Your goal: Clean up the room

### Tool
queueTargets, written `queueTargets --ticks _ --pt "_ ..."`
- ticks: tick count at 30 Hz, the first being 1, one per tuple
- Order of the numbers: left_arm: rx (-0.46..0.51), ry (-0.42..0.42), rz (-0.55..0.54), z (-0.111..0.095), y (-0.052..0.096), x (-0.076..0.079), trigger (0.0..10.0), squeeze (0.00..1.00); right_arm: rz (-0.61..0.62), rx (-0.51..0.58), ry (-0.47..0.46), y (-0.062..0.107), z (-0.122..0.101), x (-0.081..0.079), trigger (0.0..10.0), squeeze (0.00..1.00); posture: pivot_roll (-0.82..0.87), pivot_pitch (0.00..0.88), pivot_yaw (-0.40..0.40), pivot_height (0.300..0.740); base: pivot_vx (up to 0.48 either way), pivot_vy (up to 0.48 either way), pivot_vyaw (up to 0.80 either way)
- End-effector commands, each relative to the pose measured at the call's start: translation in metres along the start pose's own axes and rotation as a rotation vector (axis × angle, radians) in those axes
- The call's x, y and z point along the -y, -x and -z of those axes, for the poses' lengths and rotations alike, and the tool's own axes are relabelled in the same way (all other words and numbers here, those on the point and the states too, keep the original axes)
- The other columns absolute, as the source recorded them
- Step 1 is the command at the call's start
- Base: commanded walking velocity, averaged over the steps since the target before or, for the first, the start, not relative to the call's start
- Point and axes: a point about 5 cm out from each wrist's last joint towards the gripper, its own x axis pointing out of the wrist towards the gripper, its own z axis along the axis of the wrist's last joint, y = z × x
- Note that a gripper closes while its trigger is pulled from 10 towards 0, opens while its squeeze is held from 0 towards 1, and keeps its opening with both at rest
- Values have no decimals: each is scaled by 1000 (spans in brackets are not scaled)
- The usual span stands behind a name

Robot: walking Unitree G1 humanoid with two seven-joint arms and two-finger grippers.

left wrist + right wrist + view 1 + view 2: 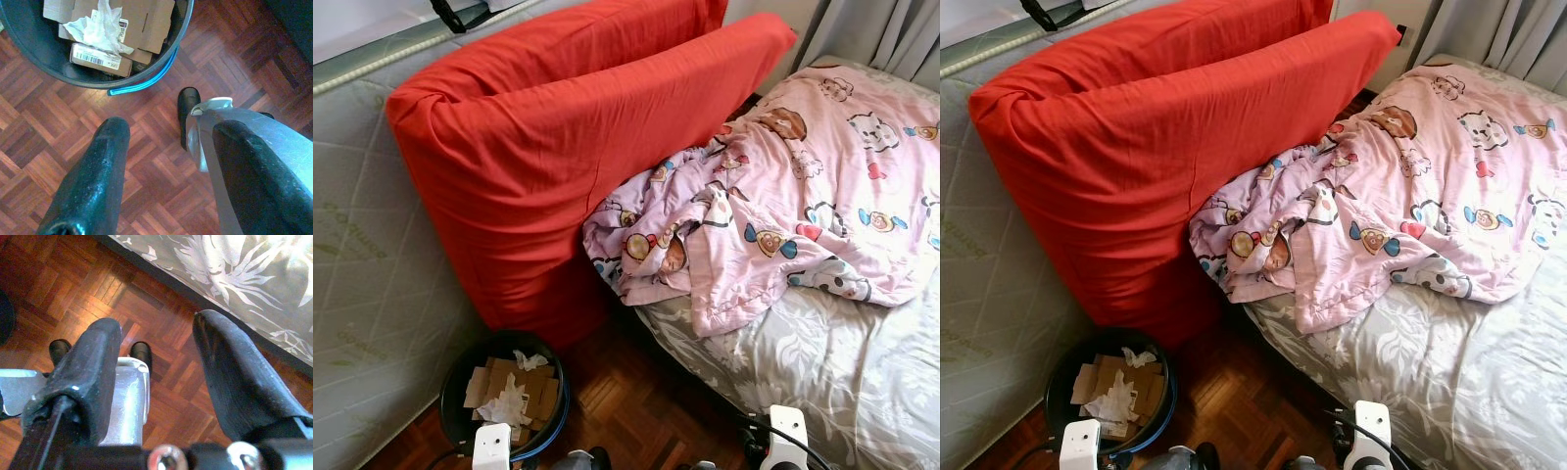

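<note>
**Robot pauses at bedside, both arms idle**

Bedding lies in disarray: a pink cartoon-print quilt is bunched on the grey floral bed, beside a red-covered mattress propped on edge. On the parquet floor, a dark bin holds cardboard and crumpled tissue. The left gripper and right gripper hang low, fingers parted, empty. It looks to be choosing a target; next likely means reaching up for the quilt's edge.
</note>
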Motion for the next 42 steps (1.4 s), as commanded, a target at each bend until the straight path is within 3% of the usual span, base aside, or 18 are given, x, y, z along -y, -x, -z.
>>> queueTargets --ticks 1,4,42 --pt "-51 12 0 13 3 -1 10000 0 10 -12 17 2 5 3 10000 0 56 207 -17 719 0 0 800" --pt "-52 14 1 13 3 -1 10000 0 7 -10 11 2 4 2 10000 0 56 208 -17 719 0 0 800" --pt "-50 6 6 13 3 -2 10000 0 10 9 -26 1 3 1 10000 0 63 195 -11 719 252 0 0"
